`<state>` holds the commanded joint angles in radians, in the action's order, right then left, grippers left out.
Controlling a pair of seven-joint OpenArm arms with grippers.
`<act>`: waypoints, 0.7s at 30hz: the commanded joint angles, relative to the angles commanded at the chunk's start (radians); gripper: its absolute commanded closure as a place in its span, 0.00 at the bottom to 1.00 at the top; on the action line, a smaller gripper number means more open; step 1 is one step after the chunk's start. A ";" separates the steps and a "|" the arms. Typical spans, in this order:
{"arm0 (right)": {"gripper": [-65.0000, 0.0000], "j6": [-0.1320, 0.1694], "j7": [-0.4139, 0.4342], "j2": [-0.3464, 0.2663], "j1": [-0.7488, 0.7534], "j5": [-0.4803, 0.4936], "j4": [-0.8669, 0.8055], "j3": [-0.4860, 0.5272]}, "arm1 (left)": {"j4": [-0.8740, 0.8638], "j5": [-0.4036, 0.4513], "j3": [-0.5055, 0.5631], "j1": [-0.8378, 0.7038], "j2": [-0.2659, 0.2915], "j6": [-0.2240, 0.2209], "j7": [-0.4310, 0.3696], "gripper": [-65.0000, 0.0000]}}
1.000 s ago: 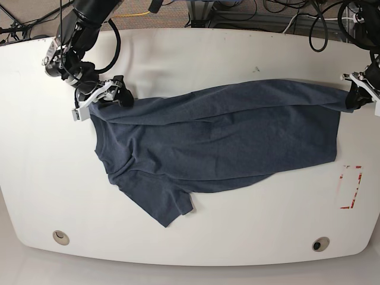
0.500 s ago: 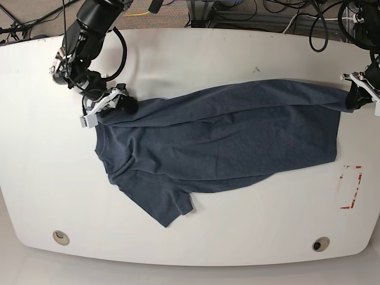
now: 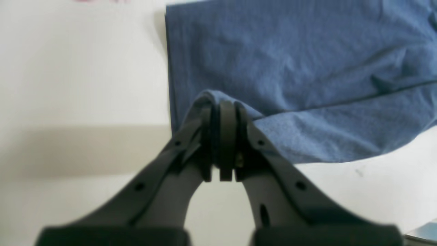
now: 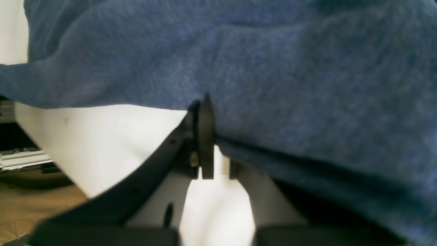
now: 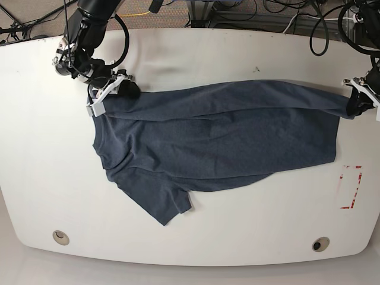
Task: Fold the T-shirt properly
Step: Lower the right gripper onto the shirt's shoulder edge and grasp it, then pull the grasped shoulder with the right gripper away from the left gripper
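Observation:
The dark slate-blue T-shirt (image 5: pixel 219 136) lies spread across the white table (image 5: pixel 178 249), plain side up, folded lengthwise with one sleeve pointing to the front left. My right gripper (image 5: pixel 119 93) is shut on the shirt's far left shoulder edge; in the right wrist view the cloth (image 4: pixel 273 68) drapes over the closed gripper (image 4: pixel 210 136). My left gripper (image 5: pixel 354 102) is shut on the far right hem corner; in the left wrist view the cloth (image 3: pixel 290 68) wraps over the closed gripper (image 3: pixel 222 116). No lettering shows.
A red-and-white marker (image 5: pixel 350 187) lies on the table at the right front. Two round grommets (image 5: pixel 59 237) (image 5: pixel 320 244) sit near the front edge. Cables and equipment lie beyond the far edge (image 5: pixel 267 18).
My right gripper has moved toward the far edge and a little rightward with the shoulder, pulling the top fold taut. My left gripper has shifted slightly right and forward with the hem corner.

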<state>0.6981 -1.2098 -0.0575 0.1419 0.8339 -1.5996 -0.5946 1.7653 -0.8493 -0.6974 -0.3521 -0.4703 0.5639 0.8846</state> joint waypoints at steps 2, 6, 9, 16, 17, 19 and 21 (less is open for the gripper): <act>0.93 0.000 -0.015 -0.009 0.015 0.051 -0.031 0.000 | 0.000 0.000 0.000 0.000 0.000 0.000 0.000 1.00; 0.86 0.000 -0.084 -0.041 0.020 0.123 -0.092 -0.002 | 0.000 0.000 0.000 0.002 0.000 0.000 0.000 1.00; 0.91 0.000 -0.092 -0.058 0.051 0.167 -0.135 -0.003 | 0.002 0.000 0.000 0.002 0.000 0.000 0.000 1.00; 0.74 0.000 -0.097 -0.095 0.060 0.172 -0.146 -0.002 | 0.002 0.000 -0.003 0.002 0.000 0.000 0.000 1.00; 0.65 0.000 -0.097 -0.095 0.060 0.172 -0.146 -0.002 | 0.002 0.000 -0.003 0.003 0.000 0.000 0.000 1.00; 0.46 0.000 -0.097 -0.097 0.064 0.175 -0.146 -0.002 | 0.003 -0.002 -0.002 0.014 0.000 0.000 0.000 1.00; 0.35 0.000 -0.098 -0.097 0.077 0.176 -0.146 -0.002 | 0.003 -0.002 -0.002 0.021 0.000 0.000 0.000 1.00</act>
<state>0.6981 -1.3080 -0.1542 0.2186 1.0104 -1.7453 -0.5961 1.7683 -0.8508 -0.6989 -0.3307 -0.4703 0.5639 0.8846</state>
